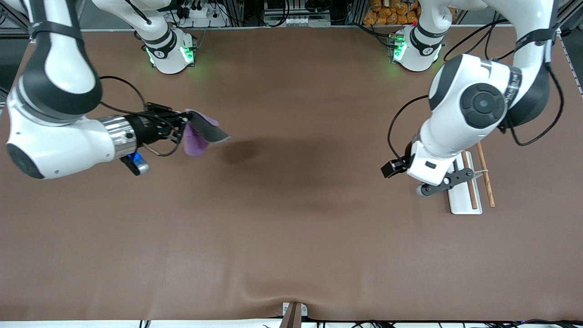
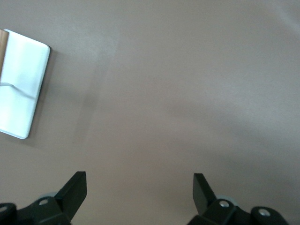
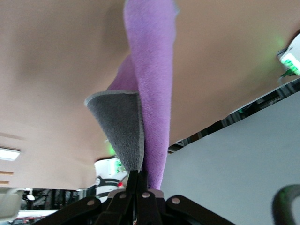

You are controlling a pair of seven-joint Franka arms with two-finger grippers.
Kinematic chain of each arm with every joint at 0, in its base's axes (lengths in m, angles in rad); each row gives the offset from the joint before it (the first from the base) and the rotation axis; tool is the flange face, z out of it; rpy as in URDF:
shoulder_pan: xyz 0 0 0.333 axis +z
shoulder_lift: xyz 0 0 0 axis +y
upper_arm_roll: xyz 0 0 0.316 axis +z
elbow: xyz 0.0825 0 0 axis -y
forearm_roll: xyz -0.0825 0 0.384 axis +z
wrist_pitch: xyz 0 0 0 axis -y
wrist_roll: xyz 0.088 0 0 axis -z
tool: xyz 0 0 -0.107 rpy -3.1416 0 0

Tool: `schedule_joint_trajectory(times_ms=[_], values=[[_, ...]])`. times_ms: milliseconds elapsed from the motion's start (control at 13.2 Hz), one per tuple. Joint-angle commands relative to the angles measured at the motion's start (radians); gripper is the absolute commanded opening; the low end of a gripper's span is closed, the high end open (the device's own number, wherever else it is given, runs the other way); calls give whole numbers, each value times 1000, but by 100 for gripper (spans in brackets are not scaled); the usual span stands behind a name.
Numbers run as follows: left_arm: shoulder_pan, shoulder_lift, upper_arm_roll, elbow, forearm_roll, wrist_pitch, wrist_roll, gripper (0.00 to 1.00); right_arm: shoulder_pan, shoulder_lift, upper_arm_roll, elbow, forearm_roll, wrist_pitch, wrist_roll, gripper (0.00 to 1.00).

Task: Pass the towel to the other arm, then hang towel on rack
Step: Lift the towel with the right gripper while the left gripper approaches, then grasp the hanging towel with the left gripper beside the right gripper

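The towel (image 1: 202, 132), purple on one face and dark grey on the other, hangs folded from my right gripper (image 1: 184, 125), held in the air over the right arm's end of the table. In the right wrist view the gripper (image 3: 140, 180) is shut on the edge of the towel (image 3: 150, 93). The rack (image 1: 465, 196), a white base with two brown rods, stands at the left arm's end. My left gripper (image 1: 446, 181) hovers open and empty over bare table beside the rack. The left wrist view shows its gripper (image 2: 139, 192) wide apart over bare table, with the rack's base (image 2: 23, 89) beside it.
The two arm bases (image 1: 171, 52) (image 1: 416, 50) stand along the table's far edge, with cables and boxes past them. A small bracket (image 1: 294, 312) sits at the edge nearest the front camera. The brown table mat (image 1: 291, 218) lies between the arms.
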Motion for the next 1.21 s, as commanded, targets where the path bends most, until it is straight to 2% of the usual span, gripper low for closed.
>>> schedule_joint_trajectory(times_ms=[0,228,455,607,986,1138], values=[[-37,39,6,31,-15,28,-63,100,61,-5,-14,8,93,97,139,0],[-59,67,6,34,-115,79,-143,100,151,3,-14,8,143,263,274,0],[-79,88,6,37,-180,81,-154,100,234,18,-15,8,210,444,397,0],[-79,102,7,37,-272,81,-154,100,279,29,-14,8,239,571,464,0],[-62,76,7,40,-298,79,-154,100,363,64,-15,8,348,832,531,0],[-63,81,10,70,-370,79,-196,100,395,78,-14,9,351,945,572,0]])
